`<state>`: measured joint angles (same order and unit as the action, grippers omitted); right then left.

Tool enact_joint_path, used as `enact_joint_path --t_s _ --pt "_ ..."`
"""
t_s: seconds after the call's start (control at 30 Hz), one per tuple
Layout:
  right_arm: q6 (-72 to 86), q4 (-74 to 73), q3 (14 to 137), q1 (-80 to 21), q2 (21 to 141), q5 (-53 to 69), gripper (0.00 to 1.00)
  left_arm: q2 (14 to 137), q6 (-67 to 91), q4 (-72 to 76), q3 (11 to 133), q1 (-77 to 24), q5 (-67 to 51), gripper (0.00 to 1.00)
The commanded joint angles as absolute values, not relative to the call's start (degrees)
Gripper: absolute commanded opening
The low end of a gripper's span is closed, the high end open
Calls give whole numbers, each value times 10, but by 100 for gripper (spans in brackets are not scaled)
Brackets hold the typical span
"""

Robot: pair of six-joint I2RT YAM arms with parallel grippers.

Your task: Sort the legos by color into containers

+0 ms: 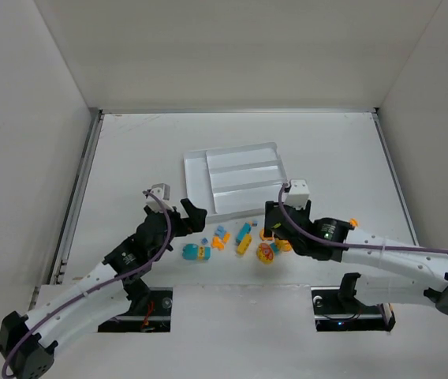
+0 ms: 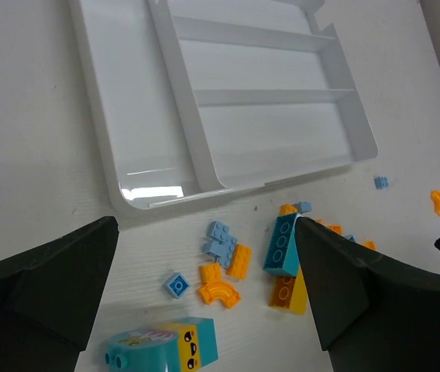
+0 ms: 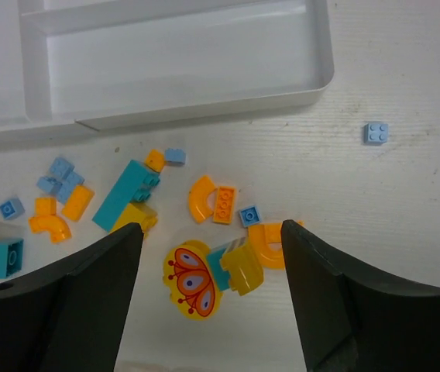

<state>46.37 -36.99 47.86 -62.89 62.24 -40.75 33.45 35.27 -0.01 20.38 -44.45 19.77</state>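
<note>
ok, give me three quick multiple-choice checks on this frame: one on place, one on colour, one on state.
1. Where do the legos lie?
A) in the tray
B) on the table beside the tray
C) in a pincer

2. What colour is the long brick?
A) red
B) teal
C) green

3. How is the right pincer?
A) open, empty
B) shut on a brick
C) out of view

Answers:
1 B, every tray compartment is bare.
2 B, the right wrist view shows it teal.
3 A, its jaws stand wide apart above the legos.
</note>
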Motion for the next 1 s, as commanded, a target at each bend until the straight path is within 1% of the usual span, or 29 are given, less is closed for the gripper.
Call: enact_joint_path --t_s 0.0,0.03,0.13,0.17,0.2,0.27,0.37,0.5,0.57,0.67,0.73,0.77,0.83,0.87,0.9,0.93,0.97 --pt "475 -374 497 -660 604 -444 72 323 352 30 211 -437 190 100" --pt "486 -374 490 -667 597 -446 64 316 352 32 210 -440 190 100" --pt "504 -380 476 -681 578 -445 31 309 353 50 216 -450 200 100" --pt "511 -385 471 -683 573 -443 23 307 357 57 217 -454 210 100" --pt "516 -388 468 -683 570 -442 19 303 364 65 216 -457 223 100" --pt "531 -398 462 -689 565 -440 18 290 393 94 207 -474 254 100" --pt "535 -393 459 -710 569 -442 20 284 382 129 214 -492 267 100" --pt "498 -378 478 -755 601 -437 22 327 352 121 247 -492 316 100" --pt "455 -354 482 -768 616 -418 22 339 351 119 248 -486 347 100" --pt "413 -282 474 -766 638 -367 22 344 357 124 236 -481 355 100" --pt "398 -224 467 -758 659 -339 25 355 352 128 235 -479 351 100" --pt "393 -200 464 -749 668 -333 32 362 345 130 235 -477 348 94" --pt "398 -148 459 -726 694 -323 54 381 307 124 241 -465 333 43" --pt "409 -132 456 -714 707 -320 63 387 302 117 241 -461 327 33" --pt "419 -126 456 -707 719 -316 67 391 305 114 240 -457 323 23" --pt "436 -121 457 -703 732 -312 72 390 311 113 236 -454 322 19" --pt "452 -121 461 -702 745 -309 75 384 316 116 229 -453 323 18"
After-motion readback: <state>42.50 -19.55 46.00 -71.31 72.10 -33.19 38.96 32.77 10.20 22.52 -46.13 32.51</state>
